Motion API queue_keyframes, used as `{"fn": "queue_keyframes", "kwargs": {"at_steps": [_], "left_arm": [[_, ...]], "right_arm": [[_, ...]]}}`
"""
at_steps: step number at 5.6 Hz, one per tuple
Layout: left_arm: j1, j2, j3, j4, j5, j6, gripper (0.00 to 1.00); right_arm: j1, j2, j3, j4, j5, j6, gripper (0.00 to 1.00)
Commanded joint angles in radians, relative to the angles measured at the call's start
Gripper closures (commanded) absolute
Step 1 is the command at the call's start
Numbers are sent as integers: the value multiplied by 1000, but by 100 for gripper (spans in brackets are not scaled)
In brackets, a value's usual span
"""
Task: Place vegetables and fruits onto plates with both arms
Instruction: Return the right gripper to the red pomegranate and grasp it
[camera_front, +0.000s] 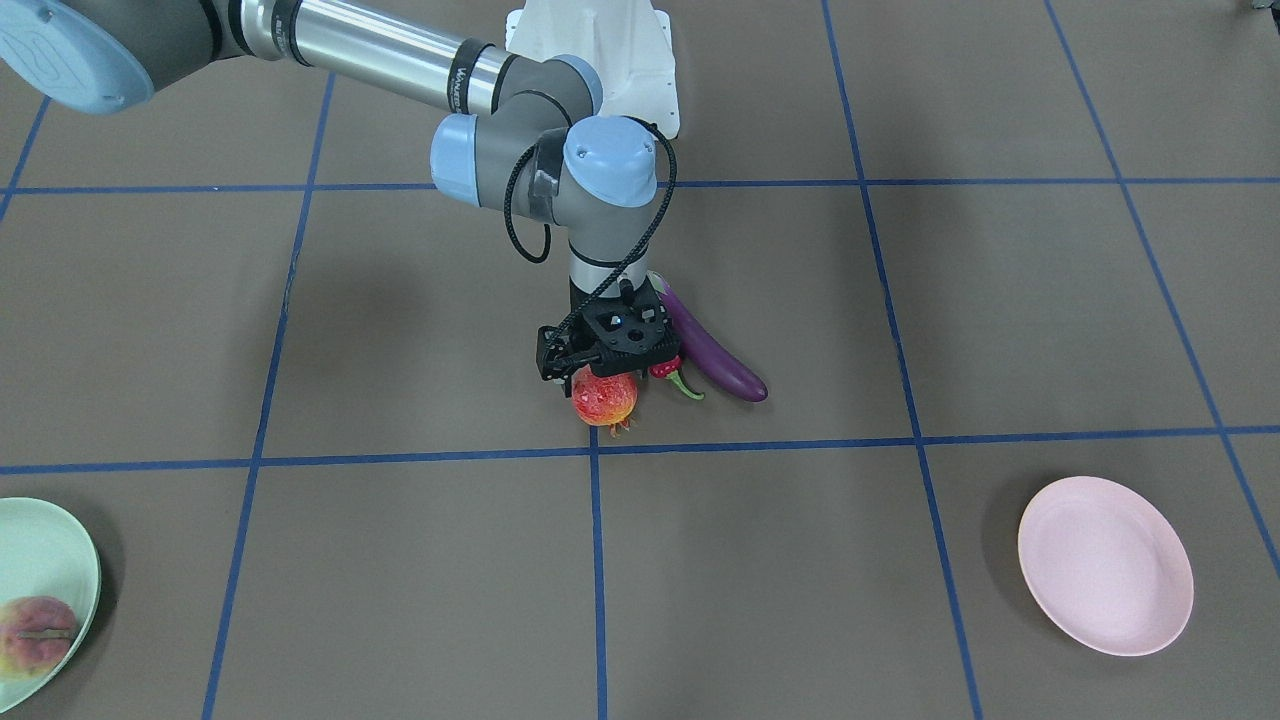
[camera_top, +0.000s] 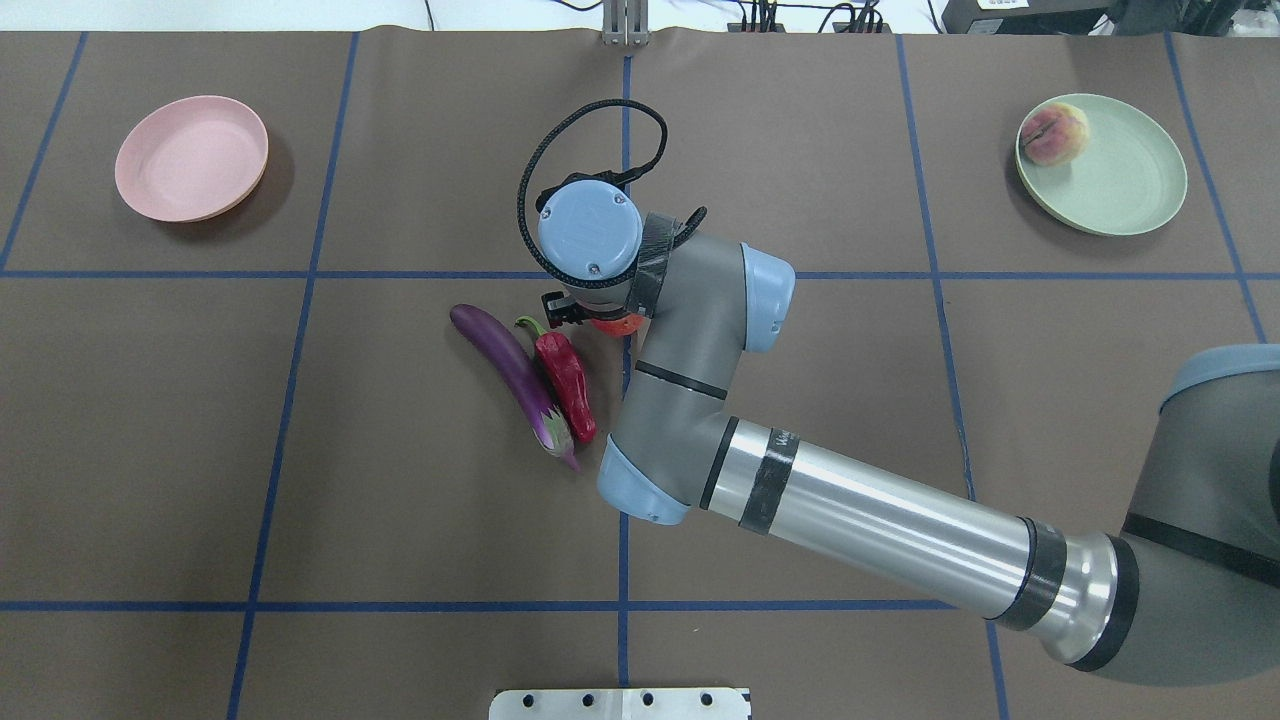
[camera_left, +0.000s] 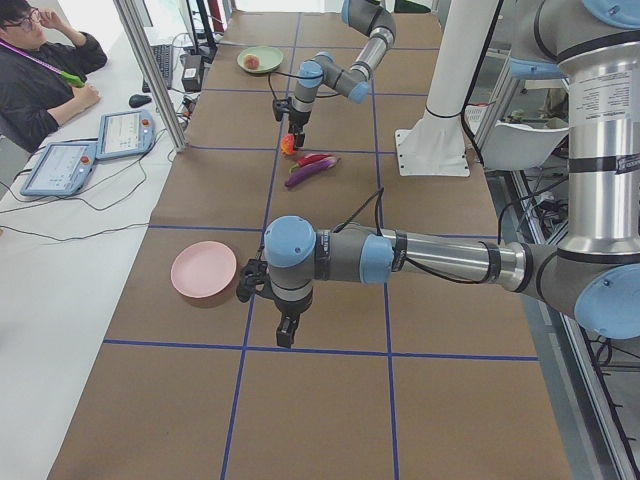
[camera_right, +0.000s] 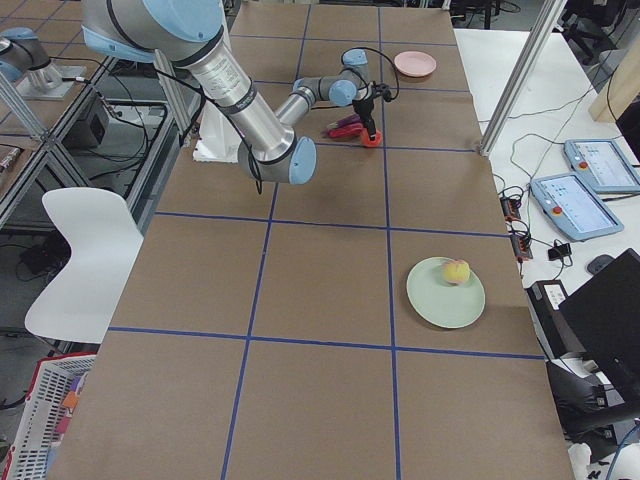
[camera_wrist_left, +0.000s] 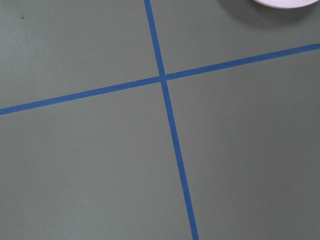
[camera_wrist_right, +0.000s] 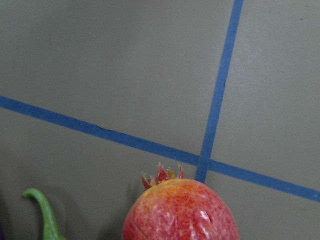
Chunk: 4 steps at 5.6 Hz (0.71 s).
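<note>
well, the right gripper (camera_front: 603, 365) stands low over the pomegranate (camera_front: 604, 399), near the middle of the table (camera_front: 950, 300). its jaws are hidden, so i cannot tell if it already grips the fruit. the chili (camera_front: 672, 372) lies just beside it, against the eggplant (camera_front: 712, 352). i think a finger could push the chili, or the round fruit could roll away from an off-centre grip. toward the green plate (camera_top: 1130, 190), where the peach (camera_top: 1053, 134) sits near the rim, the way seems free. the left gripper (camera_left: 285, 328) hangs near the pink plate (camera_left: 203, 270); open or closed, i cannot tell.
</note>
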Motion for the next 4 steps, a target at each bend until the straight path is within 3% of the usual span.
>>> {"fn": "queue_keyframes", "kwargs": {"at_steps": [1,2,3,4], "left_arm": [[0,0,-2,0,0,0,0],[0,0,-6,0,0,0,0],[0,-2,-7,-2,0,0,0],[0,-2,-10,-3,-2,0,0]], "right_arm": [[-2,2,-19,2,-1,-9,87],[42,3,-2,2,22,-63,100],[149,-24,22,5,145,-123,100],[291,-109,65,8,259,-303,100]]}}
